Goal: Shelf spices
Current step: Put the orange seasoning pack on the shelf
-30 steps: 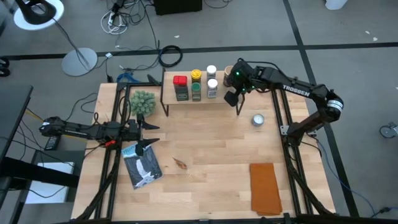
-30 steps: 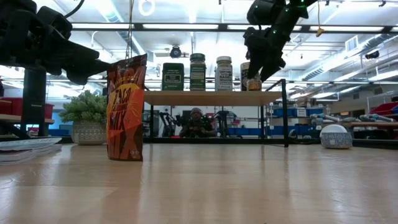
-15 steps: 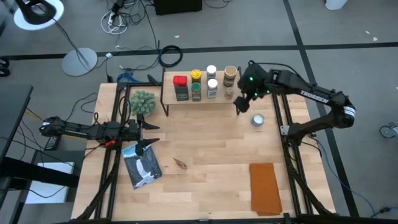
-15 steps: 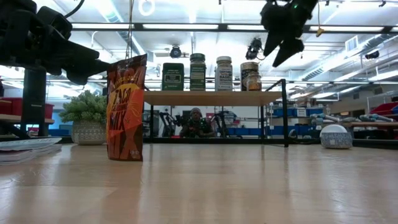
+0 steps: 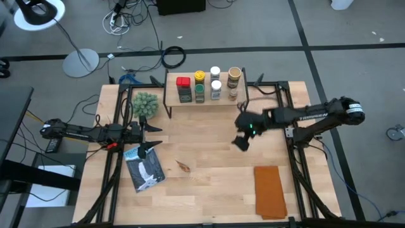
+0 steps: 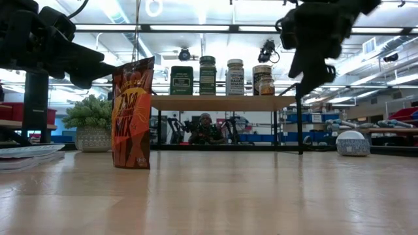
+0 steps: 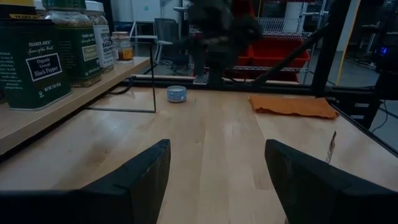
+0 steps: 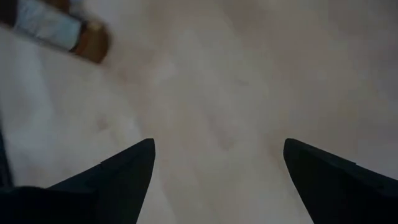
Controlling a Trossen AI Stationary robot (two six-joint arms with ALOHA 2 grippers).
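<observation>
Moved: right gripper (image 5: pixel 241 143) — off the shelf (image 5: pixel 204 100), now above bare tabletop
Fingers: spread, empty
Left gripper (image 5: pixel 154 136): spread — waiting

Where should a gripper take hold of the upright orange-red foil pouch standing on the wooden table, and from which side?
Probably the pouch is best gripped near its top edge, coming straight down from above and closing across its two broad faces. It stands upright, and from overhead it shows only as a narrow sliver, so the thin way fits between open jaws.
</observation>
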